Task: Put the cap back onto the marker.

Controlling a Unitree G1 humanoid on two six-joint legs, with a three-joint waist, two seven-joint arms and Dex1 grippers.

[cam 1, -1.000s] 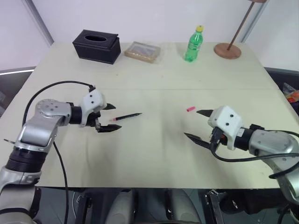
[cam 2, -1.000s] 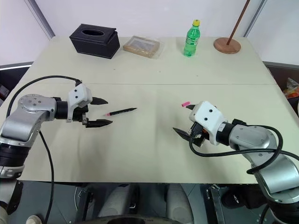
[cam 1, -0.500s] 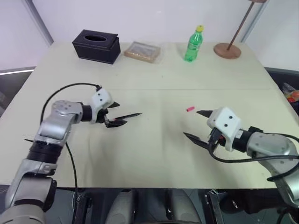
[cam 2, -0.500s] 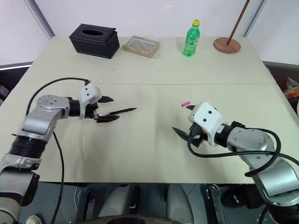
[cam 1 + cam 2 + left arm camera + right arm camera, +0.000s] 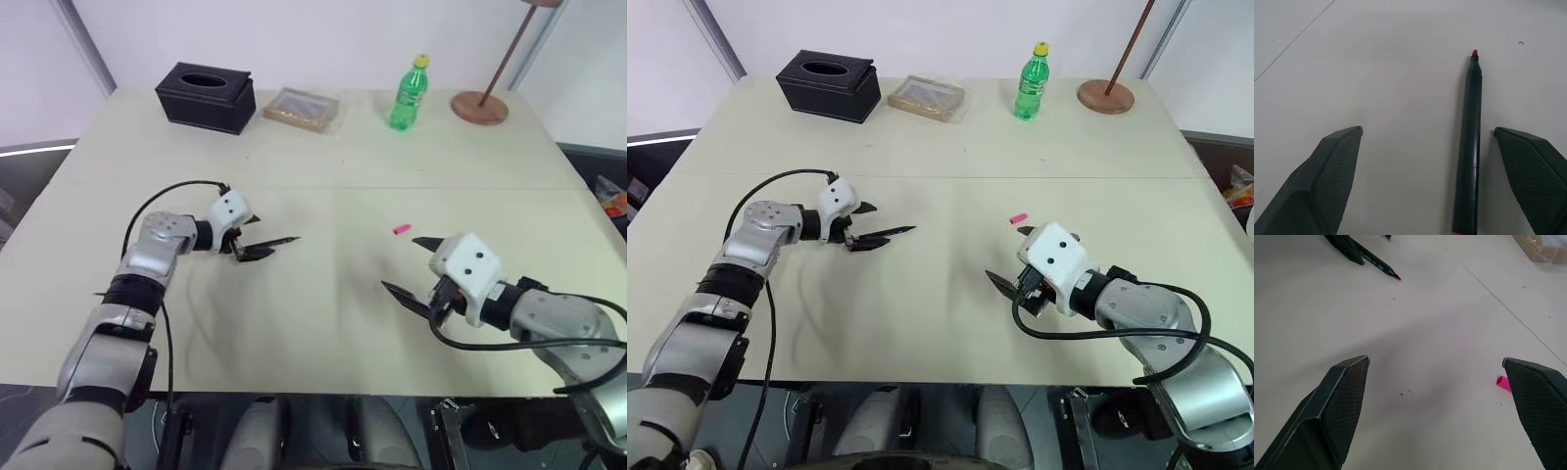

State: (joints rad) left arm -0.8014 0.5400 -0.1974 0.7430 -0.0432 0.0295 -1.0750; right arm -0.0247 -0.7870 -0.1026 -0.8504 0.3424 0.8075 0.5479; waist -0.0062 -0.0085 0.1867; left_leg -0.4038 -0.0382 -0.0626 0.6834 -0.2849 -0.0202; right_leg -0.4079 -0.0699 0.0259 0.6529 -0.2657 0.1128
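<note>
Right pincer [image 5: 413, 265] hangs at near right over the surface [image 5: 323, 323], fingers wide apart, nothing between them, same spot as a second ago. Left pincer [image 5: 252, 239] has moved down and right from a second ago, when it sat higher, roughly over the marker's near end; now its spread fingers straddle that end, not clamped. The marker [image 5: 277, 241] lies flat at left-centre, unmoved, tip pointing right. The cap [image 5: 401, 229] lies alone right of centre, just beyond the right pincer, well apart from the marker, unmoved.

Left wrist view shows the marker [image 5: 1469, 147] lying between the two fingers, close beside one [image 5: 1533, 171] and not touching; pink tip and a pink band at the near end are visible, which the head views don't resolve. Right wrist view catches the cap [image 5: 1503, 383] just beside one fingertip.

Far edge: black tissue box [image 5: 205, 97], packet [image 5: 300, 108], green bottle [image 5: 409, 94], wooden stand base [image 5: 479, 106].
</note>
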